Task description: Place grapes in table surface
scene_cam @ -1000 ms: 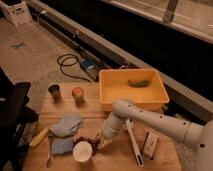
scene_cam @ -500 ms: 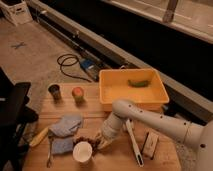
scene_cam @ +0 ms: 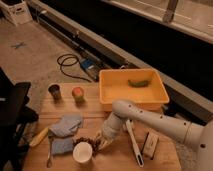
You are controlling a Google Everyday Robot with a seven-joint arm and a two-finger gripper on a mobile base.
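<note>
We note a light-brown wooden plank desk point(scene_cam: 93, 113) with visible board seams. The white robot arm point(scene_cam: 155, 121) reaches in from the right and bends down toward the near middle. Its pincer point(scene_cam: 102, 143) sits low over the planks. We cannot tell whether it is open, closed or gripping.

The small bunch of dark reddish-purple grapes point(scene_cam: 87, 141) lies just left of the pincer tip, close against it. We cannot tell whether the bunch rests on the desk. A white round cup point(scene_cam: 82, 153) stands just near of the grapes, and two crumpled blue cloths point(scene_cam: 65, 125) lie to their left.

A yellow elongated object point(scene_cam: 39, 137) lies at the left edge. A white-handled long tool point(scene_cam: 133, 144) and a small dark-and-pale rectangular block point(scene_cam: 150, 144) lie right of the pincer.

On the far side of the desk we see a yellow plastic bin point(scene_cam: 116, 94) holding a green curved item point(scene_cam: 138, 82). A round orange-red fruit point(scene_cam: 78, 93) and a small dark cup point(scene_cam: 55, 91) stand left of the bin.
</note>
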